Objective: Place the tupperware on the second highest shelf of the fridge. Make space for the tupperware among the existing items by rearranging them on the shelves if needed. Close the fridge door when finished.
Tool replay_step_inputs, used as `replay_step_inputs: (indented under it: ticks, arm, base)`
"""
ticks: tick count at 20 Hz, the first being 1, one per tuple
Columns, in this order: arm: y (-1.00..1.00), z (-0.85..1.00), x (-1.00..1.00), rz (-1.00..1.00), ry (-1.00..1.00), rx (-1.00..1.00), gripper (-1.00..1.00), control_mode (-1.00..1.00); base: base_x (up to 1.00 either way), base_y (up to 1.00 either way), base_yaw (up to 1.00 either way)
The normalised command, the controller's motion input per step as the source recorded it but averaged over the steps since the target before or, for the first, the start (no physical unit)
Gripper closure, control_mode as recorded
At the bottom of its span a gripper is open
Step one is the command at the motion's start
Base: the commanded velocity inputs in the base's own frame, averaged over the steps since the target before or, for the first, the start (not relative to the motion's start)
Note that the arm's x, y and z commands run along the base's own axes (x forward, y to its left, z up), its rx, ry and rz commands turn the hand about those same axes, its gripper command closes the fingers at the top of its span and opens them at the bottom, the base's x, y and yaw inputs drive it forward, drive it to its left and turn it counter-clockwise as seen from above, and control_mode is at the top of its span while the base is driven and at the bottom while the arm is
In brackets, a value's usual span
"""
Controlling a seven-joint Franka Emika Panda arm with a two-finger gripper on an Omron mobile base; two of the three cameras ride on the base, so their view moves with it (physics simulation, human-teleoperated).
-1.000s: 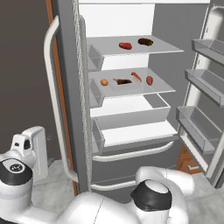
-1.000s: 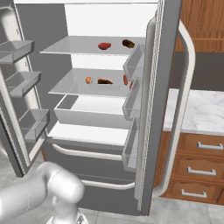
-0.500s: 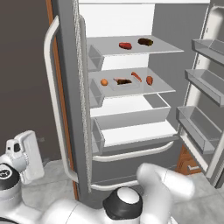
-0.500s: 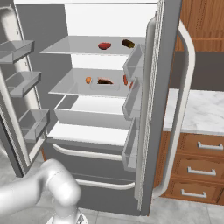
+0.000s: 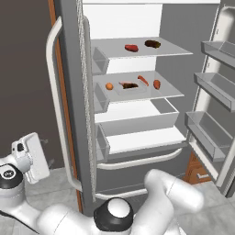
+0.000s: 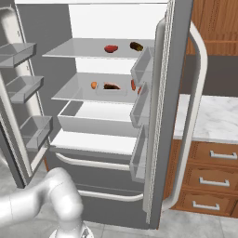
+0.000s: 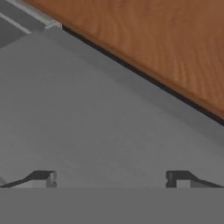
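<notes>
The fridge [image 5: 73, 27] stands with both doors open. The tupperware [image 5: 130, 86] lies on the second shelf [image 5: 170, 94] from the top of those showing, with an orange lump [image 5: 109, 86] to its left and two red lumps [image 5: 143, 80] to its right. It also shows in the right base view as the tupperware [image 6: 111, 87]. A red lump [image 5: 131, 47] and a dark brown lump [image 5: 152, 44] sit on the shelf above. My white hand [image 5: 31, 158] hangs low outside the left door, far from the shelves. The gripper [image 7: 110, 179] is open and holds nothing, facing a grey panel.
The left door's long curved handle [image 5: 55, 105] is just right of my hand. The right door [image 5: 215, 82] carries grey bins. A wooden panel [image 7: 166, 39] lies beyond the grey surface. Wooden drawers under a marble counter [image 6: 214, 116] stand to the right of the fridge.
The arm has swung left and lower in front of the fridge, its elbow dropping towards the floor. The hand has shifted slightly beside the left door. Nothing on the shelves moved.
</notes>
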Motion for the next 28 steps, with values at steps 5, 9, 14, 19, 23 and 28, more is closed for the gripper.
replay_step_inputs:
  ticks: [5,9,14,19,23,28]
  arm:
    - [-0.62,-0.20,0.19,0.06,0.10,-0.10,-1.00,-1.00]
    - [-0.95,-0.06,0.00,0.07,0.06,-0.09,-1.00,-1.00]
    - [-0.92,0.00,0.00,0.07,0.06,-0.10,-1.00,-1.00]
    - [-0.92,0.00,0.00,0.06,0.02,-0.09,-1.00,-1.00]
    - [-0.79,0.13,0.24,0.05,0.05,-0.06,-1.00,-1.00]
    - [-0.51,0.45,0.54,0.00,0.13,-0.03,-1.00,-1.00]
  base:
    - [0.00,0.00,0.00]
    - [0.00,0.00,0.00]
    - [0.00,0.00,0.00]
    - [0.00,0.00,0.00]
    - [0.00,0.00,0.00]
    - [0.00,0.00,0.00]
